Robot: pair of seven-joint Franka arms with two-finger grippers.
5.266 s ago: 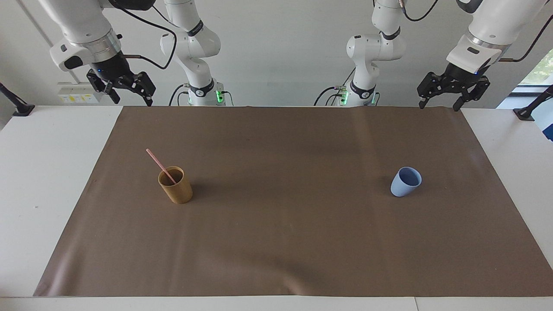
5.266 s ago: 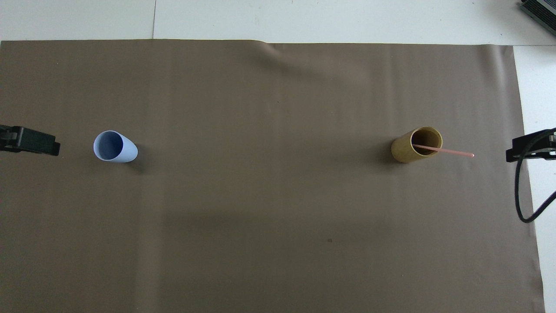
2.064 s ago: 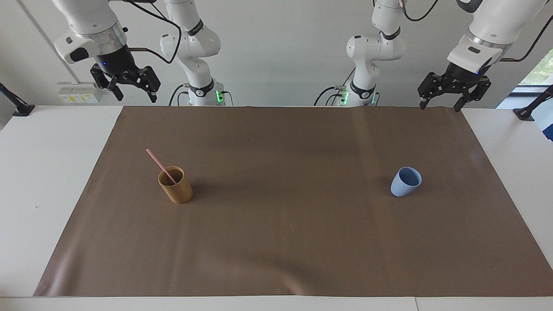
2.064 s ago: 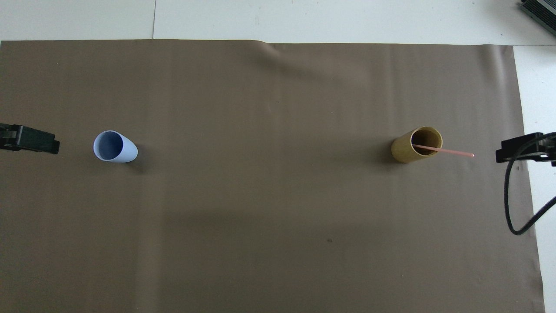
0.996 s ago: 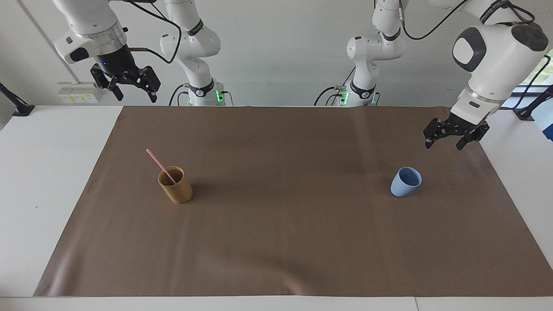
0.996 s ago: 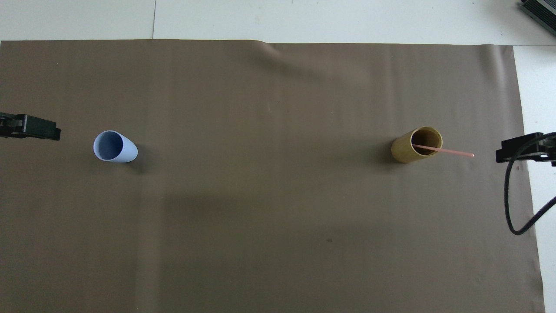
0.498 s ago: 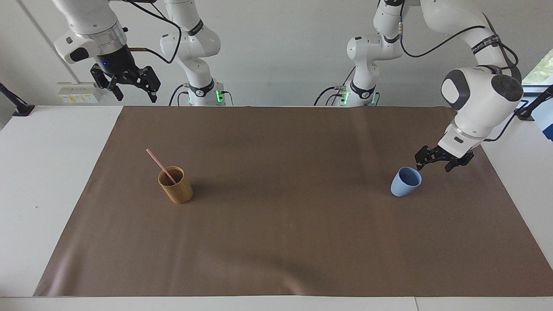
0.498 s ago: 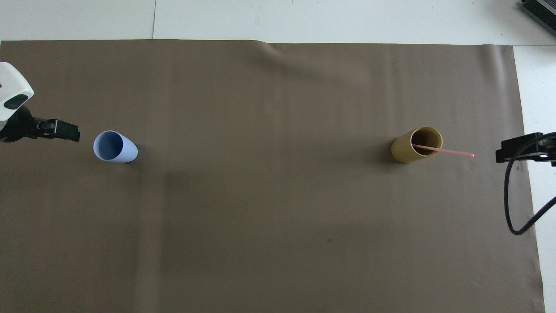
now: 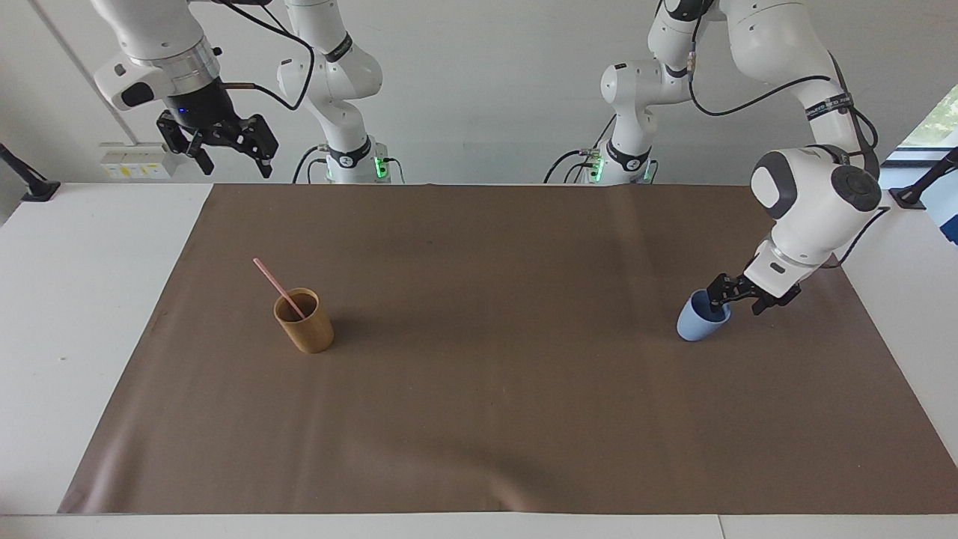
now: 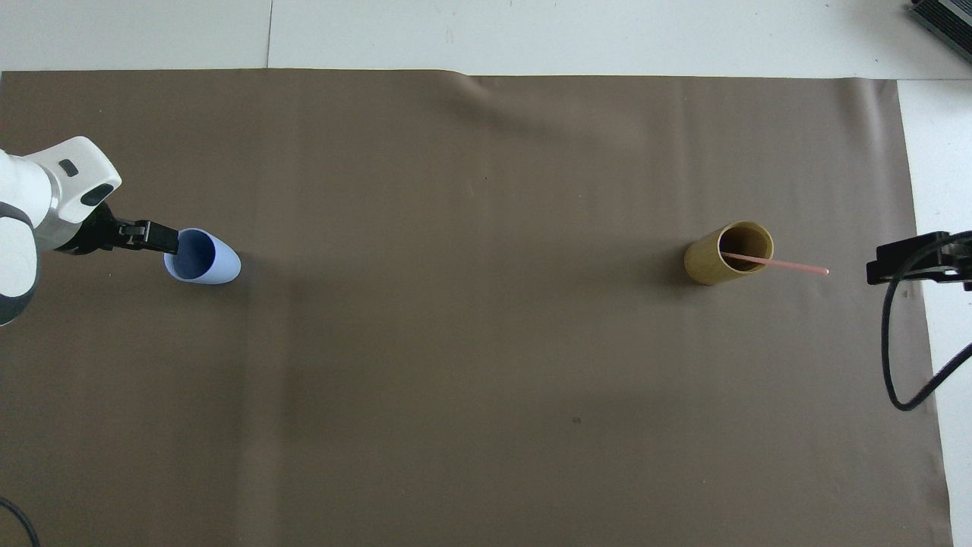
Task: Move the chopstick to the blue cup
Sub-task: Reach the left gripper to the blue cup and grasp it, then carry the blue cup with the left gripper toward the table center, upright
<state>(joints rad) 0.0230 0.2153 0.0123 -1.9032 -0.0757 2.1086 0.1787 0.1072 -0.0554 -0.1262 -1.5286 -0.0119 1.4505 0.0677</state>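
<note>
The pink chopstick (image 9: pixel 272 280) (image 10: pixel 790 264) stands slanted in a tan-brown cup (image 9: pixel 308 331) (image 10: pixel 714 262), its free end leaning toward the right arm's end of the table. The blue cup (image 9: pixel 694 324) (image 10: pixel 214 264) stands upright toward the left arm's end. My left gripper (image 9: pixel 739 302) is down at that cup's rim with its fingers (image 10: pixel 156 236) apart, one over the mouth and one outside the wall. I cannot tell whether they touch the cup. My right gripper (image 9: pixel 224 152) waits open, high over its own end of the mat, holding nothing.
A brown mat (image 9: pixel 486 419) covers most of the white table (image 9: pixel 67 299). The right arm's black cable (image 10: pixel 888 365) hangs in a loop past the mat's edge. A dark box corner (image 10: pixel 945 19) sits at the table's farthest corner.
The left arm has swung down from its raised rest and brought its gripper to the blue cup's rim. The right arm, both cups and the chopstick have stayed put.
</note>
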